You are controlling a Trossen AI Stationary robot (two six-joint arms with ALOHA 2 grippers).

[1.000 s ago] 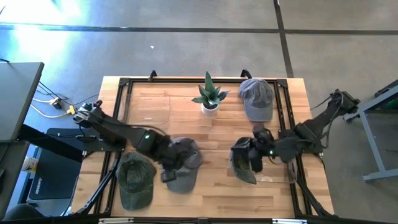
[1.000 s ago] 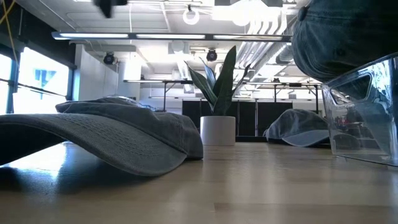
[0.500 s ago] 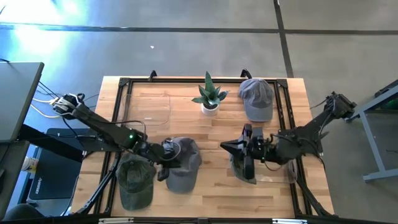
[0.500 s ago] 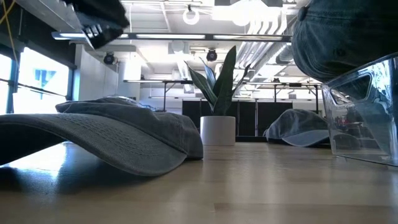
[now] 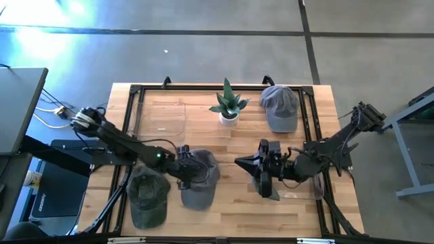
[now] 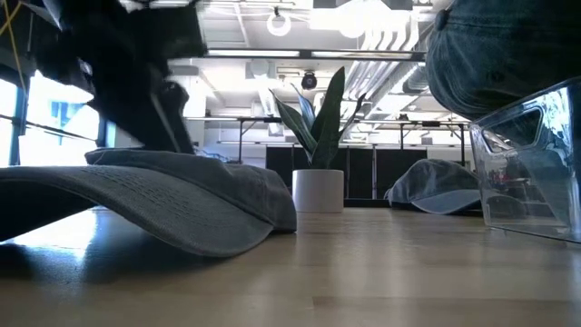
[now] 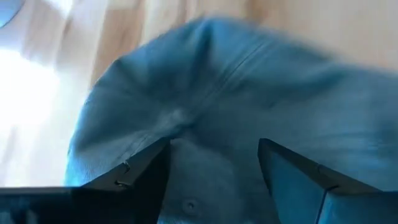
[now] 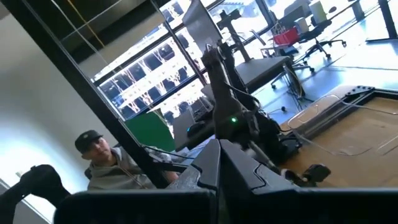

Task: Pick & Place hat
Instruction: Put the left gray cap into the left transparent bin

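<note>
Bright daylight throughout. Strong white glare on the floor [image 5: 47, 30] beyond the table's [image 5: 230, 139] far left corner, washing out detail there. Soft, short shadows under the plant [image 5: 228, 103] and hats on the table. From table height, blown-out windows [image 6: 54, 118] left of the plant, ceiling lamps flaring above it; nearest cap brim [image 6: 136, 204] soft, dark arm above it smeared by motion. Left wrist picture blurred and blue-tinted across the hat fabric [image 7: 249, 93]. Right wrist picture tilted, windows overexposed behind a person [image 8: 102, 165].
</note>
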